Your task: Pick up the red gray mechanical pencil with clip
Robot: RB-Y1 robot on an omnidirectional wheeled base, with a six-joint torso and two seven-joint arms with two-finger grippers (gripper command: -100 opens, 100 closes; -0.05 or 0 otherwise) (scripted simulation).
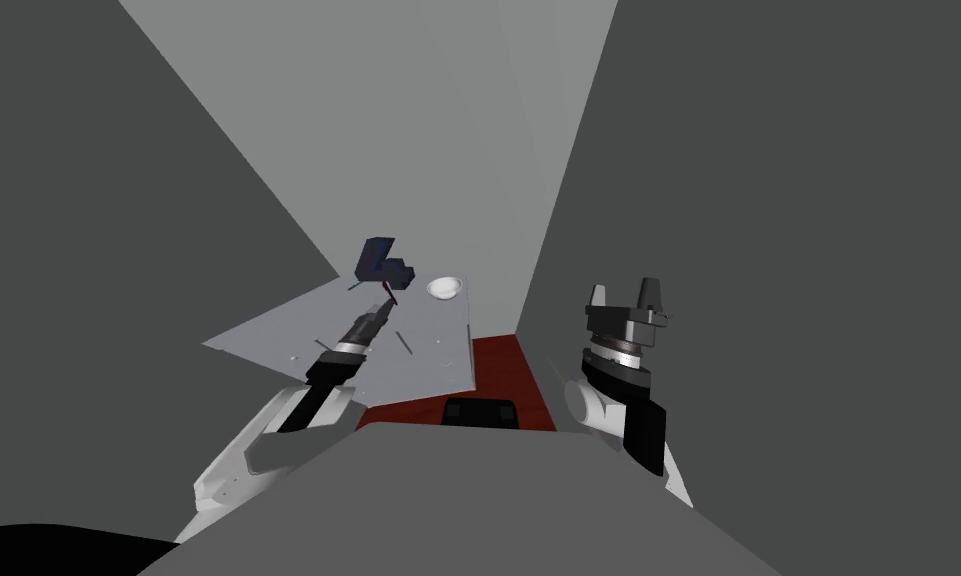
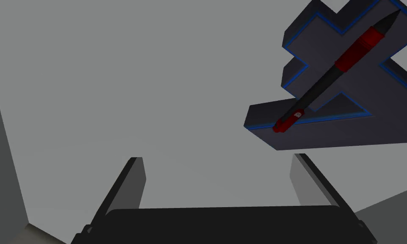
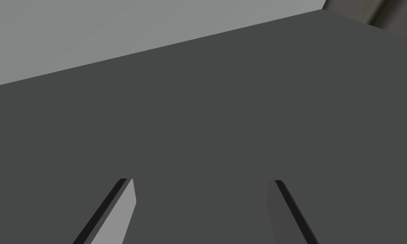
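so this is the reach step, nothing grabbed yet; the left tool (image 2: 217,157) is out over the flat light grey desk (image 1: 268,335) with its two blade fingers wide apart and nothing between them

the slim dark pencil with red bands and a red clipped end (image 2: 333,72) sits at the far side of the desk, right up against a chunky dark block with blue edges (image 2: 346,123); in the left wrist view it runs slantwise across the block's face, red clip end nearer the tool, dark tip pointing away; can't tell if it's lying on the block or leaning on it

it's also off to one side of the fingers, not lined up between them

in the head view the small white bowl (image 1: 445,288) is just beside the block, near the desk edge; the right tool (image 1: 623,300) hangs well apart from all that, fingers spread, holding nothing

my guess for the next move: slide the left tool sideways and forward until the barrel sits between the fingers, turn the wrist so the blades cross the pencil rather than run along it, then close; the block is so close that a finger could bump it and knock the pencil loose
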